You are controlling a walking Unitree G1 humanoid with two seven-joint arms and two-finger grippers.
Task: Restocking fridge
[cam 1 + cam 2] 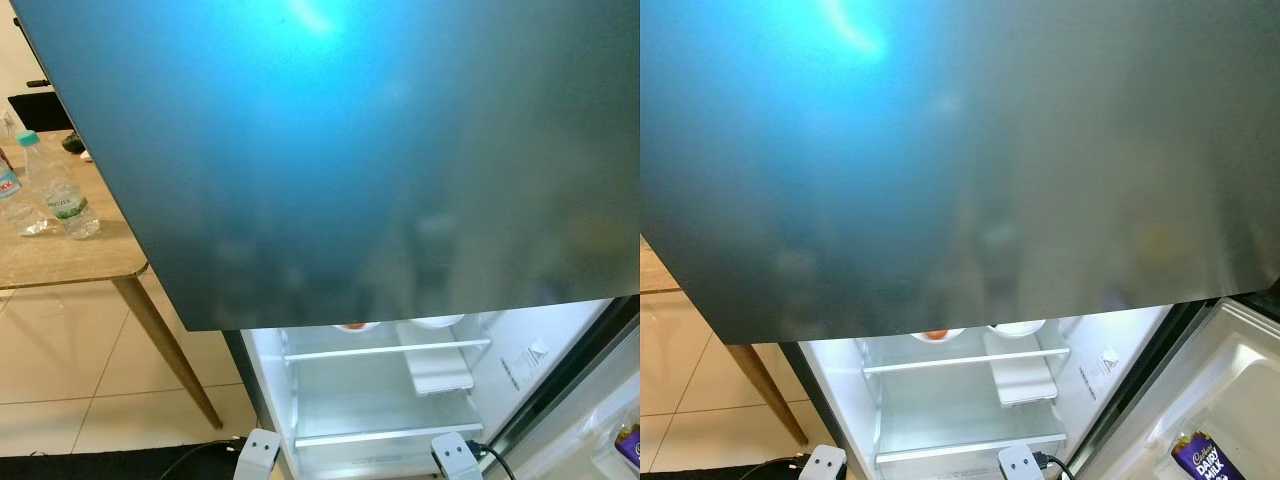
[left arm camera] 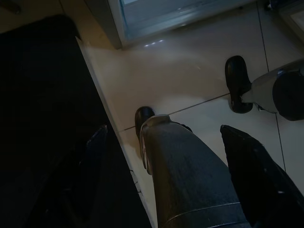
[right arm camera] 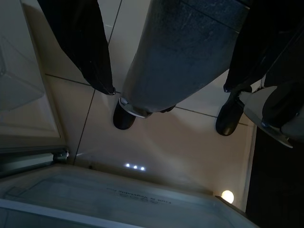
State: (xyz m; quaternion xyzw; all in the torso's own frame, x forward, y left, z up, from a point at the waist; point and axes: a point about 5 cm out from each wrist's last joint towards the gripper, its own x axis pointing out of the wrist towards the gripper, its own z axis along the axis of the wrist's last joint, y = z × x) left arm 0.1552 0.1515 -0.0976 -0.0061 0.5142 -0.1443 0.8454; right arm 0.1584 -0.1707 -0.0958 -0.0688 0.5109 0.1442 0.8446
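The fridge's dark upper door (image 1: 350, 150) stands shut right in front of me. Below it the lower compartment (image 1: 380, 400) is open and lit, with bare glass shelves (image 1: 385, 350) and a white tray (image 1: 440, 372). Two bowls (image 1: 355, 326) peek out under the upper door's edge. Two water bottles (image 1: 65, 200) stand on the wooden table (image 1: 80, 262) to the left. My left gripper (image 2: 163, 128) hangs open over the floor beside my leg. My right gripper (image 3: 167, 89) also hangs open and holds nothing, near the fridge's base.
The lower fridge door (image 1: 1230, 390) is swung open to the right, with a purple chocolate bar (image 1: 1203, 462) in its rack. A slanted table leg (image 1: 165, 350) stands left of the fridge. A dark mat (image 2: 42, 118) lies on the tiled floor.
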